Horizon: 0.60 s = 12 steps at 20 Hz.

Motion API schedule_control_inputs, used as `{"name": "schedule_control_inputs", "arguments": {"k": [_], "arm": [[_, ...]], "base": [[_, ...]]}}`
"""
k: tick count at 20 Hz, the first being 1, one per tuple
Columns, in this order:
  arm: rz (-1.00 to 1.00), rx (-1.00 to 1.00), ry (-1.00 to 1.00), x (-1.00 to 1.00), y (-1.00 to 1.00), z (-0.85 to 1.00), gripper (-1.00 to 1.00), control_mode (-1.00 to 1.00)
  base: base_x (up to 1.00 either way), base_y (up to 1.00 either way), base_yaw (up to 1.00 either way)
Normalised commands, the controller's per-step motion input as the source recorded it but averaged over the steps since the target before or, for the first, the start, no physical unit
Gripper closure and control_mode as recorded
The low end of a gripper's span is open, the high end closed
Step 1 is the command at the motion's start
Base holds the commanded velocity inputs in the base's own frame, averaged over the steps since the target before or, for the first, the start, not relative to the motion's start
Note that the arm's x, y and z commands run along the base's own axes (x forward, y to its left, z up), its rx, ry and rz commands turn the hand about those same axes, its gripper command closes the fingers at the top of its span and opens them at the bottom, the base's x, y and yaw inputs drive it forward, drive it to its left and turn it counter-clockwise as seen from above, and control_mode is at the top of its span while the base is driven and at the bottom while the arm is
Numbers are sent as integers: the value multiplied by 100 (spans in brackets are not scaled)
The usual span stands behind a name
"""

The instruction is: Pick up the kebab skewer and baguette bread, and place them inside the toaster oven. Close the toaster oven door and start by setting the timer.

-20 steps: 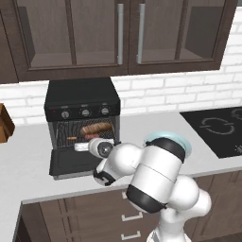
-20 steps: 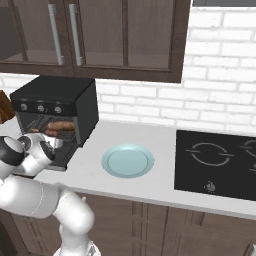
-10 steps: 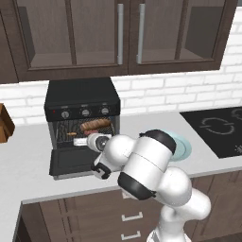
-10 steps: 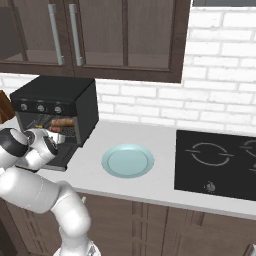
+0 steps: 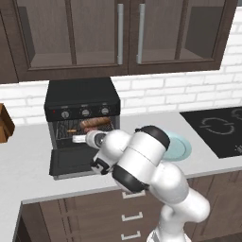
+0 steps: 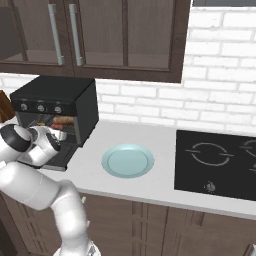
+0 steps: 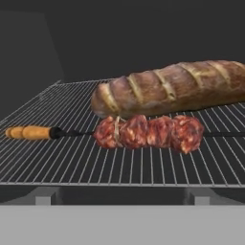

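Note:
The black toaster oven [image 5: 81,98] stands on the counter with its door [image 5: 70,163] dropped flat and open. On the wire rack [image 7: 57,143] lies the kebab skewer [image 7: 148,131], its orange handle pointing left. Just behind it rests the brown baguette bread [image 7: 177,86]. Both also show inside the oven: the baguette [image 5: 97,123] and the skewer [image 5: 72,131]. My gripper [image 5: 79,138] hovers at the oven mouth above the door, open, holding nothing. In the right base view my hand covers part of the oven [image 6: 55,95] opening.
A light blue plate [image 5: 182,146] [image 6: 127,160] sits on the counter right of the oven. Farther right is a black cooktop [image 5: 220,130] [image 6: 220,160]. A brown wooden object [image 5: 4,124] stands at the far left. Dark wall cabinets hang overhead.
My elbow has swung up and to the left while the hand stayed at the oven mouth. Skewer and baguette have shifted slightly deeper into the oven; the door has not moved.

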Motion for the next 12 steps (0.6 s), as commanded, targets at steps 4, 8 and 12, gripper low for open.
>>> {"name": "schedule_control_inputs", "arguments": {"k": [4,8,12], "arm": [[0,0,-1,18,16,9,-100,-100],[0,0,-1,17,16,9,-100,-100],[0,0,0,19,16,8,-100,-100]], "base": [[0,0,0],[0,0,0],[0,0,0]]}}
